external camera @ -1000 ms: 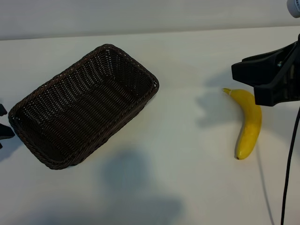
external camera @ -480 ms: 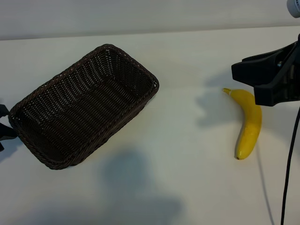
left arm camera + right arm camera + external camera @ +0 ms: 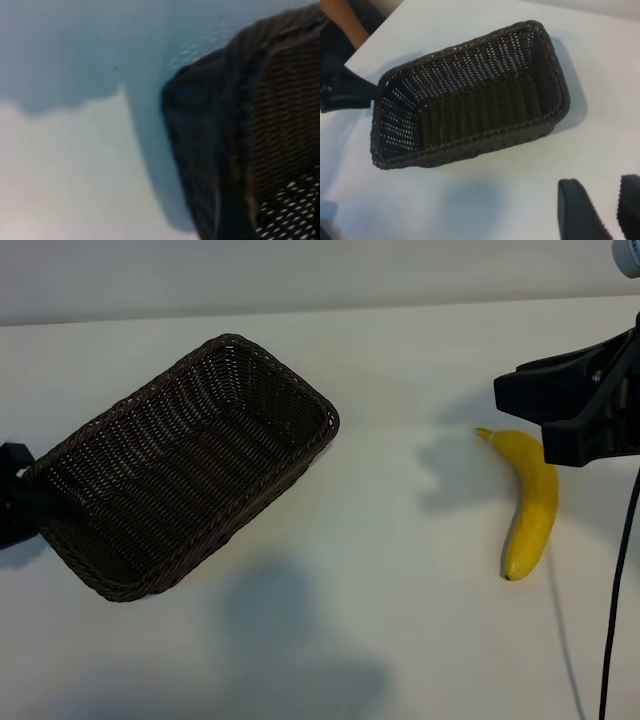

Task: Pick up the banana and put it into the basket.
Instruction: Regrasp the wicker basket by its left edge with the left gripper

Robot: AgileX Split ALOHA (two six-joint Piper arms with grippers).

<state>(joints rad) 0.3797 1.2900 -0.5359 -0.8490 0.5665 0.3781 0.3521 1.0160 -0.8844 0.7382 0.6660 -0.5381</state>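
The chief risk from here, as I judge it, is a poor grip on the bright yellow, gently curved, unpeeled banana (image 3: 532,502). It lies flat on the plain white table (image 3: 400,620) at the right of the exterior frame, pale stem tip toward the upper left, blunt end toward the bottom. The right gripper (image 3: 525,390) hangs over the stem end, so a descent there might catch only the narrow tip and let the fruit swing, slip out or roll off along its curve. Closing on the middle of the body would be safer.

A second risk is the rectangular dark brown woven wicker basket (image 3: 180,470), which sits slantwise at the left of the frame, well apart from the banana. The left gripper (image 3: 15,505) is at the frame's left edge, right against the basket's short end wall; a nudge could slide or tip the basket and shift the drop target. Whether it actually touches or holds the rim I cannot tell.

The right gripper's dark fingers (image 3: 580,210) show in its wrist view with a moderate gap between them and nothing in it, so they stand partly spread and empty. The banana does not appear in that view, which looks across at the basket. The left gripper's fingers cannot be made out clearly; its wrist view shows only wicker, close up, and bare table.
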